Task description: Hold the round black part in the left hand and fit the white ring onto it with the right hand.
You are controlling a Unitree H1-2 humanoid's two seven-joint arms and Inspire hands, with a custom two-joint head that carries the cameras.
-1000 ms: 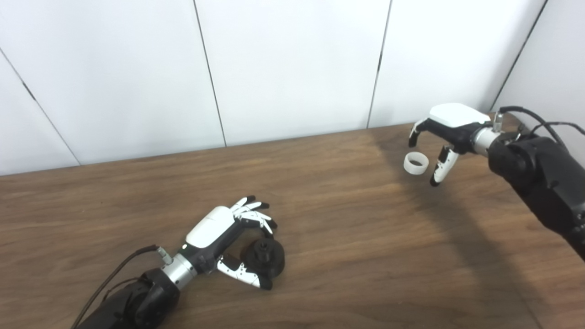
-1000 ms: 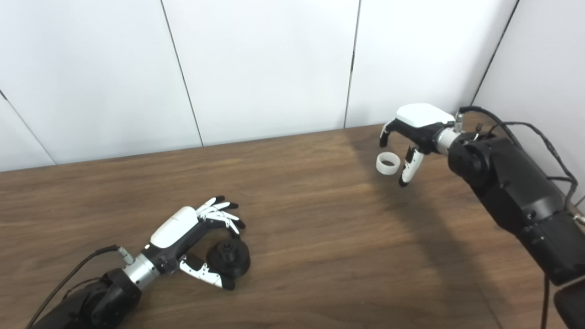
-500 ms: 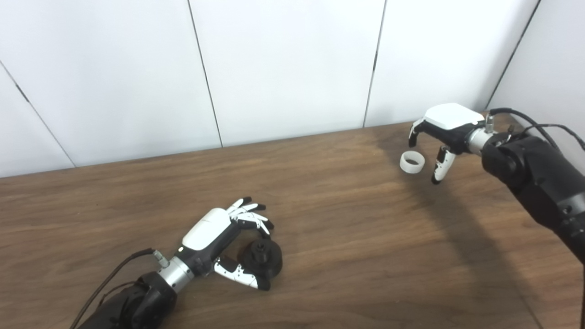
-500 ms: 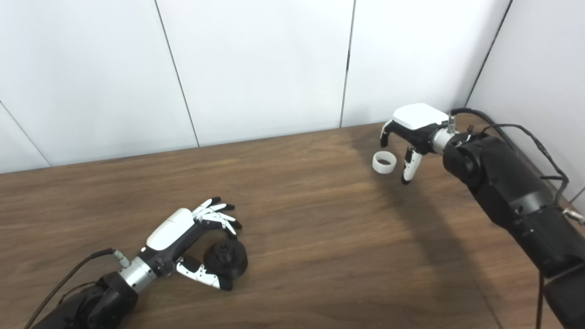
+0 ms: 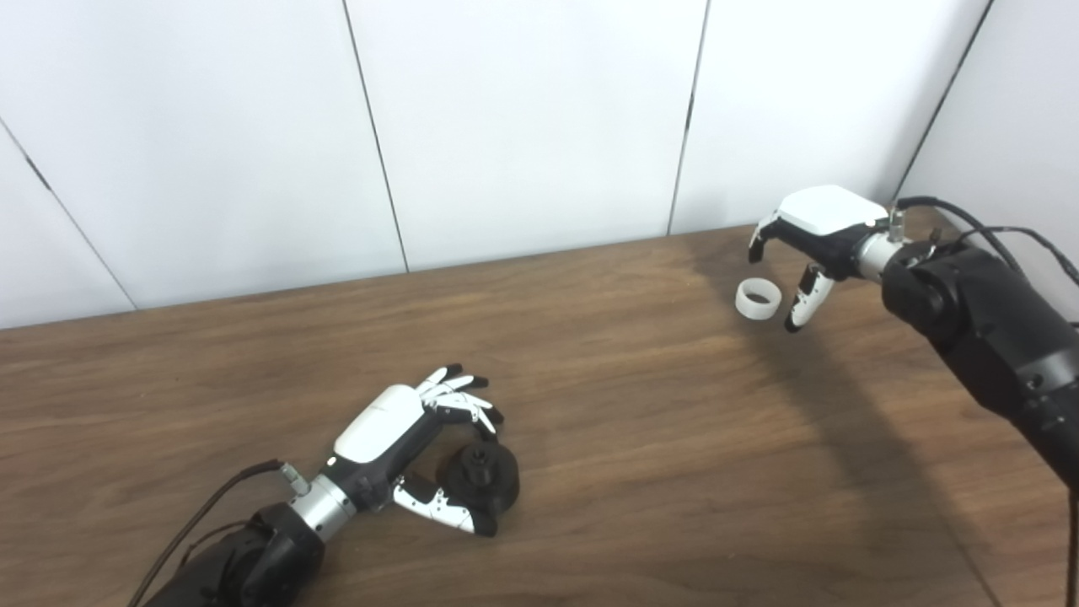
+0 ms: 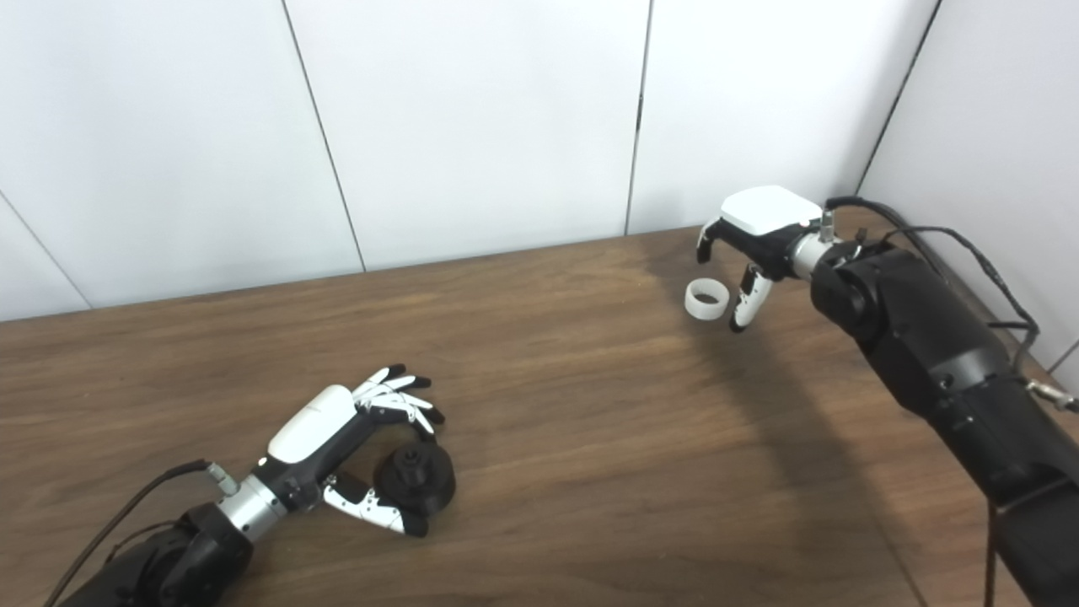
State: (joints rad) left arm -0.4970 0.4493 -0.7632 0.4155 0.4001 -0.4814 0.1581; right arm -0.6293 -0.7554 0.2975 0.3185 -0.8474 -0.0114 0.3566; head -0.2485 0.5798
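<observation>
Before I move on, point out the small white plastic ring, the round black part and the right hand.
small white plastic ring (image 5: 758, 299): left eye view, on its front wall.
round black part (image 5: 486, 474): left eye view, on its top face.
right hand (image 6: 763, 221): right eye view, on its white back.

A brown wooden table (image 5: 641, 438) stands against white wall panels (image 5: 523, 118).

Both head-mounted views look down and forward from mid-range onto the brown wooden table (image 5: 590, 379), sharing it and the white panelled wall (image 6: 472, 118) behind.
</observation>
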